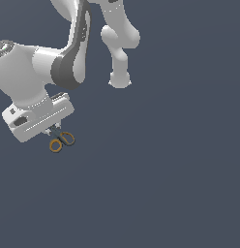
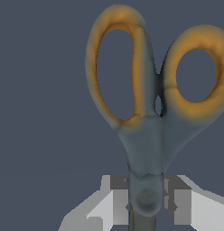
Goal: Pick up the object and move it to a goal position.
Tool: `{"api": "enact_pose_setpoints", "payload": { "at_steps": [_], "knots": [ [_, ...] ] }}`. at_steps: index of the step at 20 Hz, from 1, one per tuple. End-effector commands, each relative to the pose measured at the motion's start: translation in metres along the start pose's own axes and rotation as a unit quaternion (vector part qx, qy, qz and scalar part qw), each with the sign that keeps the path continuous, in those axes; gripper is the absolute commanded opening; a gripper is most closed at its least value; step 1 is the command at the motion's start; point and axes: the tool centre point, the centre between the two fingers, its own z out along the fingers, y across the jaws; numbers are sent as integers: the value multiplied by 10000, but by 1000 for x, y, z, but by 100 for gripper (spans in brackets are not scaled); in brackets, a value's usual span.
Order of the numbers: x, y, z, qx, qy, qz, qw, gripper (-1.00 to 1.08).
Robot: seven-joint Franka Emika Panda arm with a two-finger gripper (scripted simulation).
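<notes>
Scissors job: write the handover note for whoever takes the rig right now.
Gripper: fingers shut on the scissors near the pivot, orange ring handles pointing away from the wrist.
Scissors: in the exterior view they hang below the gripper at the exterior view's left.
Done: grasp appears made.
Left: carry to the goal, which no picture shows; lift-off cannot be confirmed.

The backdrop was one flat, unbroken slate blue-grey field that filled the exterior view from upper left to lower right. No seam separated floor from wall. The light was even and soft, with hardly any shading across it. The wrist view showed the same plain blue-grey behind everything.
</notes>
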Motion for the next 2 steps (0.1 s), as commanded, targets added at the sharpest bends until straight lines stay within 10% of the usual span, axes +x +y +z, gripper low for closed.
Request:
{"api": "enact_pose_setpoints", "payload": {
  "at_steps": [1,2],
  "knots": [
    [0,2,-2,-2,1,-4,10000,-100],
    [0,2,-2,-2,1,-4,10000,-100]
  ]
}}
